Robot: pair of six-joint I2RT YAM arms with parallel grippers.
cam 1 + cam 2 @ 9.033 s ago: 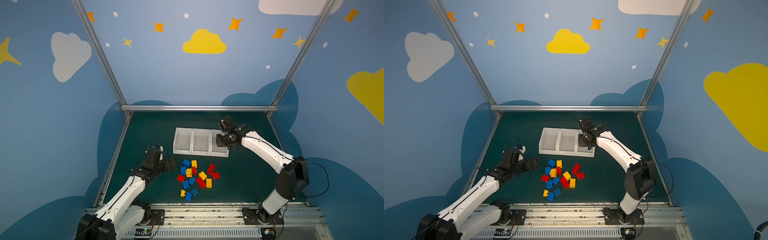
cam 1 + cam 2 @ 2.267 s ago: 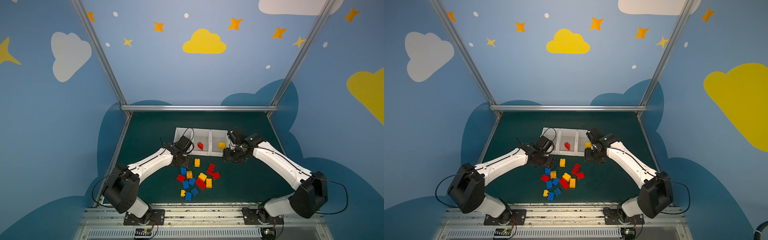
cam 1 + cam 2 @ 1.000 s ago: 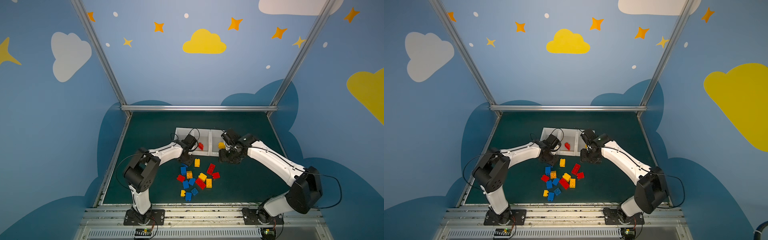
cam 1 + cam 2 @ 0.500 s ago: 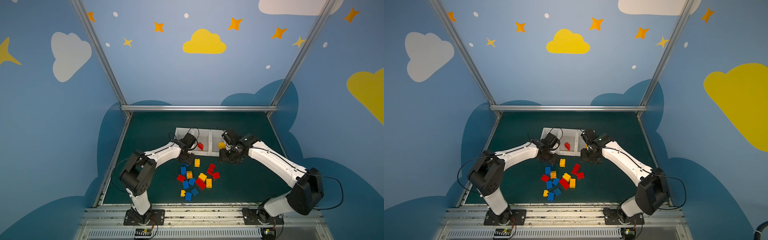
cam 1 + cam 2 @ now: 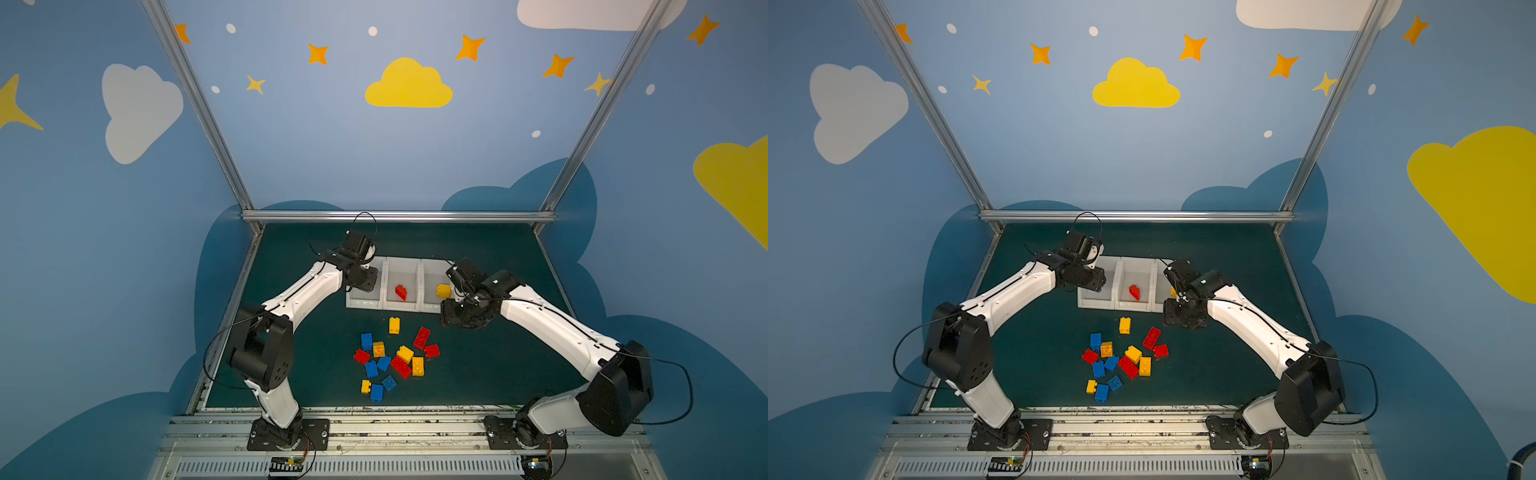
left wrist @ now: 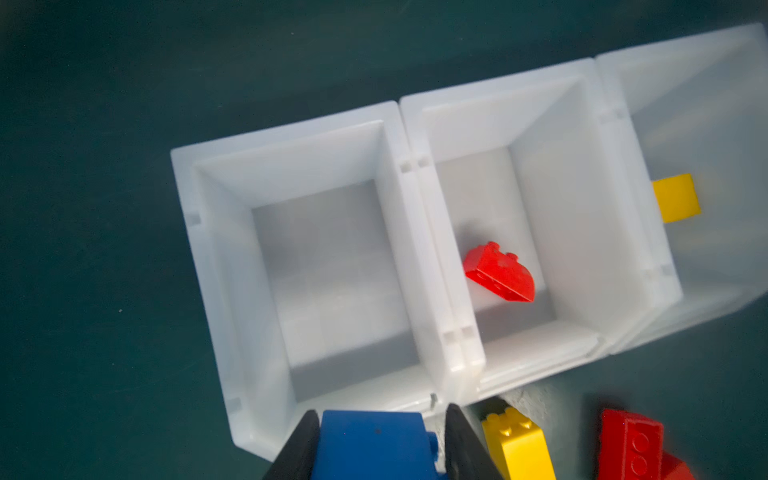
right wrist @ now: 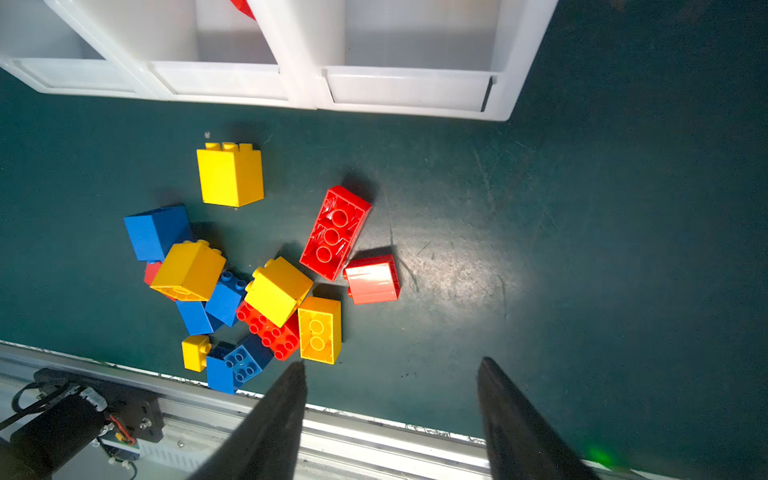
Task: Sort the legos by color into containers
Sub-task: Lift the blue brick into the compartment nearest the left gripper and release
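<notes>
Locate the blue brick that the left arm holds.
In the left wrist view, the blue brick is clamped between the left gripper's fingers, over the rim of the empty left-end bin, beside the middle bin holding a red brick.

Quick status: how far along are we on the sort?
Done: one red brick in the middle bin, one yellow brick in the right bin.
In hand: the left tool grips a blue brick at the empty left bin; the right tool is open, empty.
Left: the loose pile on the mat, about fourteen bricks.
</notes>
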